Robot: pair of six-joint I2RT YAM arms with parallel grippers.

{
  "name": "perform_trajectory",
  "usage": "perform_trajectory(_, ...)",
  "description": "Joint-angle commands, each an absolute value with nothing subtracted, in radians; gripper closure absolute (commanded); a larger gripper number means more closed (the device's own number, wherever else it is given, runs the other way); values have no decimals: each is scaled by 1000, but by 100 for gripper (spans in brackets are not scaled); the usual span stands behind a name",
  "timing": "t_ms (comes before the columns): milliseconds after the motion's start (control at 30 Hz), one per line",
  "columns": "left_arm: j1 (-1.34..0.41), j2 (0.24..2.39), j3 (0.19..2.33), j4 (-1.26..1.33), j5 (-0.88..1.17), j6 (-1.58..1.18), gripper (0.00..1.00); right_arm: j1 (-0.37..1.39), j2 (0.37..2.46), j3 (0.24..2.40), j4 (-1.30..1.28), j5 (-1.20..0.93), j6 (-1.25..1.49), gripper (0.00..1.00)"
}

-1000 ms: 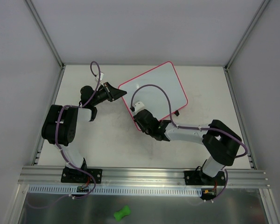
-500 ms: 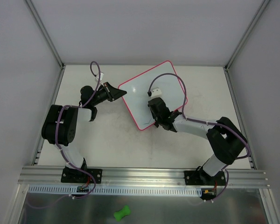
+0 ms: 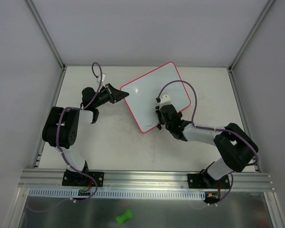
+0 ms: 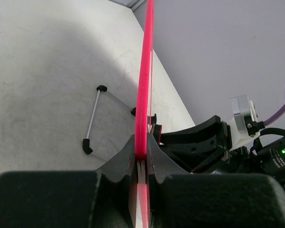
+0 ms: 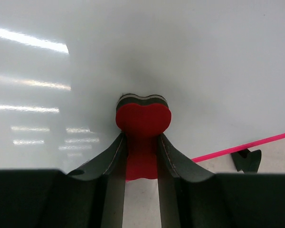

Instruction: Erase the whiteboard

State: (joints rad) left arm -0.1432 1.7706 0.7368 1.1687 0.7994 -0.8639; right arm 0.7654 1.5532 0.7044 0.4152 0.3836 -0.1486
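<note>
whiteboard [image 3: 152,92]: lying tilted up around 12 o'clock on the table [image 3: 109,142] | left gripper [image 4: 141,153]: pinched shut on its pink frame, at the board's 9 o'clock edge | right gripper [image 5: 141,142]: squeezed tight on a red eraser [image 5: 143,118], which is pressed onto the white face down near the board's 5 o'clock side

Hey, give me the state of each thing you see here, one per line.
whiteboard: small dark mark near the lower edge, frame clamped at one corner
left gripper: shut on the whiteboard's frame
eraser: gripped, its end against the whiteboard face
right gripper: shut on the eraser
green bone-shaped piece: lying loose beyond the rail
</note>
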Motion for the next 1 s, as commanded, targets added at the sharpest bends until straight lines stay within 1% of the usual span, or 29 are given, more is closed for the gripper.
perform_trajectory(0,-160,1772,738,1134,861,-779,100,813,1554,686,463,265,-158,100)
perform_trajectory(367,-160,1770,736,1134,861,-779,100,963,1623,726,446,282,-183,100)
perform_trajectory(500,-160,1770,736,1134,861,-781,100,1026,1664,752,422,319,-195,100)
perform_trajectory(967,-160,1767,732,1134,861,-778,100,1071,1677,798,416,368,-201,100)
